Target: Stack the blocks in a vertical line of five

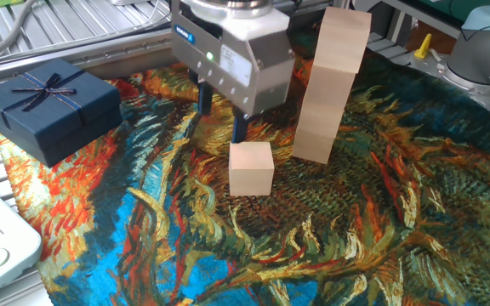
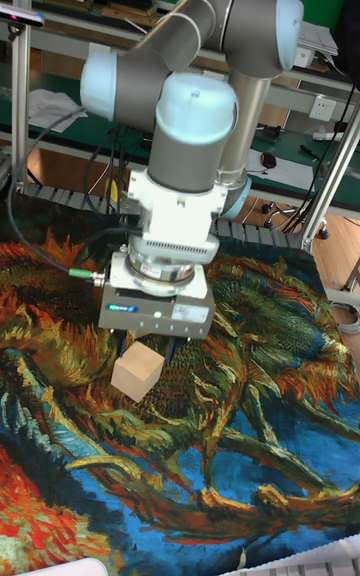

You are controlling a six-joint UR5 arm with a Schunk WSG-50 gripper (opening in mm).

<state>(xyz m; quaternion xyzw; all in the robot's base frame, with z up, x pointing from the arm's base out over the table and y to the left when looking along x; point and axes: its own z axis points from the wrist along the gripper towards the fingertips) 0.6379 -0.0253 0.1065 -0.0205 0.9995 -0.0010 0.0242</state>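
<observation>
One loose block (image 1: 251,167) under claw (image 1: 221,119)

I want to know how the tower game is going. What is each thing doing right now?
Pincer: open, empty, just behind the loose block.
Loose block: alone on the cloth, not gripped.
Block tower: standing, leaning a bit in this view.
Blue gift box: shut, ribbon tied.
Painted cloth: spread flat on the table.

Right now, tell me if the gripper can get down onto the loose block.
Probably yes. The open gripper hangs just behind the loose block, nothing lies between them, and the stack stands apart to the side.
</observation>
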